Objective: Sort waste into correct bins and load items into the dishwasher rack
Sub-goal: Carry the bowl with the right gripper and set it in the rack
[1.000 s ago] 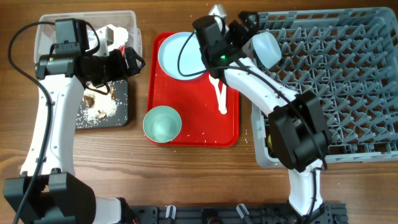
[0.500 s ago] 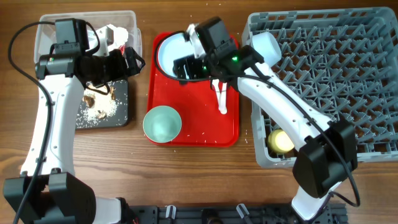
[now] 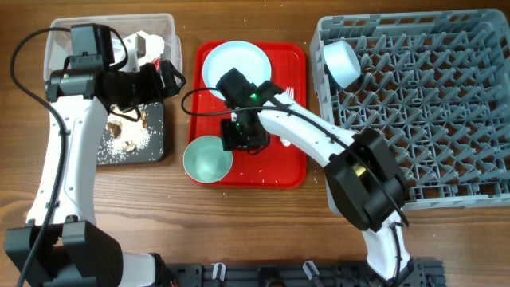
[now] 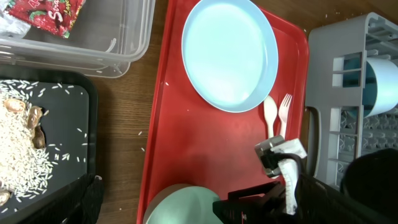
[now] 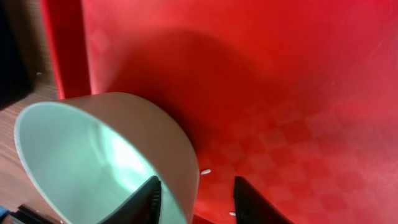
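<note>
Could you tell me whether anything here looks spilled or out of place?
Yes. Loose white rice-like grains lie scattered outside the shallow black rectangular tray where the rest sit: some on the large red plastic serving tray, a few on the wooden table beside it. Nothing else stands out.

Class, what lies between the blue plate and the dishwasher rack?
A white fork and spoon, side by side on the red tray, in the left wrist view.
</note>
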Action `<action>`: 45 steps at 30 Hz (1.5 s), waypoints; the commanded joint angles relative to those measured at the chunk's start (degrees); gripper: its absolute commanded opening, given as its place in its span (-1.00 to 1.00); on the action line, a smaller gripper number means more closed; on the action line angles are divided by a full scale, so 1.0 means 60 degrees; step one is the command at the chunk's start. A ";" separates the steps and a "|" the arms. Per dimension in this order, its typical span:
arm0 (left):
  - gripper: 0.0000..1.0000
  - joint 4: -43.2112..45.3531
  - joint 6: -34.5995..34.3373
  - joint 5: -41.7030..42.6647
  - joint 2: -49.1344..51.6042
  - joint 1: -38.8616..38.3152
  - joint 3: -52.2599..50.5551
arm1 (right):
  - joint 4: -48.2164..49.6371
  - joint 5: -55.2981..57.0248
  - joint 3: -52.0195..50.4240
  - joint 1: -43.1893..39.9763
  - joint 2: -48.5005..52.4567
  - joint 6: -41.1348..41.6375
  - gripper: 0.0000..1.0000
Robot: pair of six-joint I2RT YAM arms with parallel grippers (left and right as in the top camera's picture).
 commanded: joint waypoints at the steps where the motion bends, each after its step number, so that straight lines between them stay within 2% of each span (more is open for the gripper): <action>1: 1.00 0.0022 0.0018 0.0011 -0.0076 0.0026 0.0062 | 0.0000 0.0237 0.0007 -0.0033 0.0200 0.0200 -0.68; 3: 1.00 0.0018 0.0018 0.0011 -0.0076 0.0026 0.0062 | -0.0004 0.0284 0.0004 -0.0033 0.0200 0.0197 -0.91; 13: 1.00 0.0022 0.0018 0.0011 -0.0076 0.0026 0.0062 | 0.0047 0.0364 0.0015 -0.0237 0.0018 -0.0004 -0.91; 19: 1.00 0.0018 0.0018 0.0007 -0.0076 0.0026 0.0062 | -0.0299 0.0586 0.0066 -0.1596 -0.2233 -0.0674 -0.91; 20: 1.00 0.0022 0.0018 0.0011 -0.0076 0.0026 0.0062 | -0.0393 0.0922 0.0066 -0.1814 -0.2594 -0.0674 -0.91; 22: 1.00 0.0022 0.0018 0.0007 -0.0076 0.0026 0.0062 | -0.0874 0.2739 0.0066 -0.2280 -0.3708 -0.0667 -0.91; 27: 1.00 0.0022 0.0018 0.0011 -0.0076 0.0026 0.0062 | -0.2200 0.7803 0.0062 -0.2503 -0.5486 -0.0630 -0.91; 29: 1.00 0.0022 0.0018 0.0011 -0.0076 0.0026 0.0062 | -0.3268 1.0648 0.0062 -0.2503 -0.6226 -0.0627 -0.91; 30: 1.00 0.0022 0.0018 0.0011 -0.0076 0.0026 0.0062 | -0.3650 1.1245 0.0062 -0.2503 -0.6328 -0.0627 -0.91; 36: 1.00 0.0022 0.0018 0.0007 -0.0076 0.0026 0.0062 | -0.6160 1.2091 -0.0164 -0.2506 -0.5847 -0.1166 -0.91; 39: 1.00 0.0022 0.0018 0.0011 -0.0076 0.0026 0.0062 | -0.5818 1.2764 -0.0488 -0.2506 -0.5322 -0.1271 -0.91; 42: 1.00 0.0022 0.0018 0.0011 -0.0076 0.0026 0.0062 | -0.4980 1.3242 -0.0780 -0.2506 -0.4441 -0.2353 -0.91; 45: 1.00 0.0022 0.0018 0.0007 -0.0076 0.0026 0.0062 | -0.4914 1.4109 -0.0780 -0.2503 -0.3577 -0.2412 -0.91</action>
